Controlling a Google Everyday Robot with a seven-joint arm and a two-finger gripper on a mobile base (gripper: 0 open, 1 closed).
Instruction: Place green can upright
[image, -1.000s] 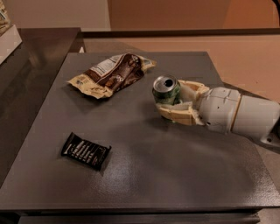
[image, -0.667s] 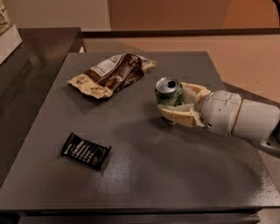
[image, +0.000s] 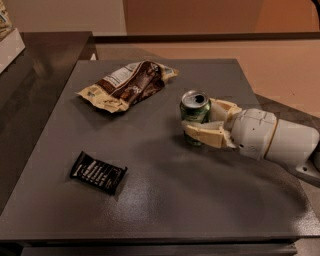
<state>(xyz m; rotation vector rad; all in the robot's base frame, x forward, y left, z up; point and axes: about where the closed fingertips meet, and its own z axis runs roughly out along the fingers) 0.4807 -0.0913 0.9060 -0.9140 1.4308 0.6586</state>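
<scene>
The green can (image: 194, 114) stands nearly upright on the grey table (image: 165, 190), right of centre, its silver pull-tab top facing up. My gripper (image: 200, 120) reaches in from the right on a white arm. Its cream fingers (image: 206, 135) are closed around the can's body, one in front and one behind. The can's base looks to be at the table surface.
A brown and cream snack bag (image: 127, 85) lies at the back left of the table. A small black packet (image: 98, 172) lies at the front left. A dark counter (image: 35, 75) runs along the left side. The floor beyond is tan.
The can has tipped from leaning to nearly upright in my gripper. The gripper and can have shifted slightly right and down toward the table.
</scene>
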